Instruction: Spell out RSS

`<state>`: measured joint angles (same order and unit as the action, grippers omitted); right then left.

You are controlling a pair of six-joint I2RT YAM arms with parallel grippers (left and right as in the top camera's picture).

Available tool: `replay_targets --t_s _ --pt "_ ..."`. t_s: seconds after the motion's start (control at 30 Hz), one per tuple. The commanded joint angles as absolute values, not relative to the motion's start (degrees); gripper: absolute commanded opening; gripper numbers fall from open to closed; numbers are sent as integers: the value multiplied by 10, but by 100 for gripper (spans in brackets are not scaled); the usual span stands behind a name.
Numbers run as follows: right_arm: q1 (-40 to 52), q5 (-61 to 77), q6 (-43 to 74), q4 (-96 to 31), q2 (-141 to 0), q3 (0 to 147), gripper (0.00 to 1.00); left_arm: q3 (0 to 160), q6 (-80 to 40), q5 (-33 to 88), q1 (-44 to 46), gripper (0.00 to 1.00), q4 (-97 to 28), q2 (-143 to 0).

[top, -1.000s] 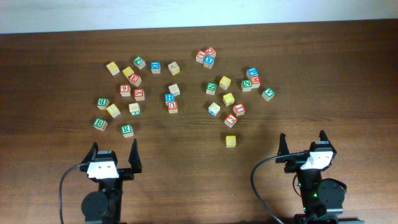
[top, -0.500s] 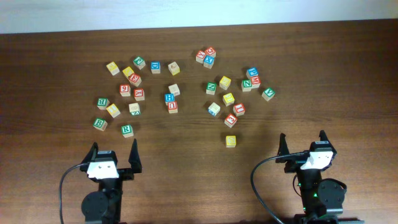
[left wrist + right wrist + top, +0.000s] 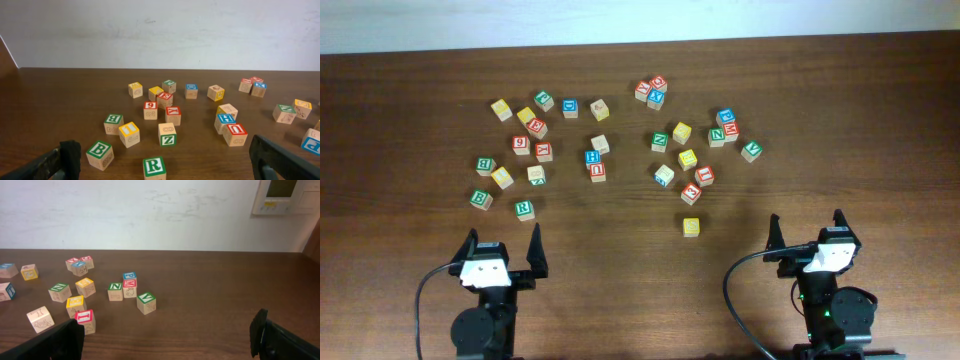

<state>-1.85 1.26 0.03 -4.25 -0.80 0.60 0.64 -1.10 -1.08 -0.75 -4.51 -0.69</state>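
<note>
While left jaws and right jaws stand open and empty, you find the R cube [image 3: 524,209] near 12 o'clock of the left, nearer arm.

In the left wrist view, the bottom edge cuts the R cube [image 3: 154,168] at 6 o'clock and hides its lower part. The same edge clips both fingers [image 3: 67,160] of the left gripper [image 3: 504,238], at 7 and 5 o'clock. At 3 o'clock the right edge slices a blue-lettered cube [image 3: 311,142].

In the right wrist view, the right gripper [image 3: 806,222] shows only dark finger ends [image 3: 272,337] running off the bottom. A pale cube [image 3: 5,291] at 9 o'clock is cut by the left edge, and a wall panel [image 3: 282,197] at 1 o'clock by the top.

From overhead, the letters on the yellow cubes [image 3: 687,158] are too small to read. That includes the lone yellow cube [image 3: 691,227] at 5 o'clock of the scatter, so which ones bear S cannot be told.
</note>
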Motion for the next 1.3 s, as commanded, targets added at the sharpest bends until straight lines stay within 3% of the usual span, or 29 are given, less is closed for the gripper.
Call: replay_targets --t_s 0.0,1.17,1.27 --pt "-23 4 2 -46 -2 3 98 5 -2 -9 -5 99 -48 -3" --pt "-23 4 2 -46 -2 3 98 5 -5 -6 -5 99 -37 -3" --pt "-23 4 2 -46 -2 3 98 5 -9 93 -5 99 -11 -3"
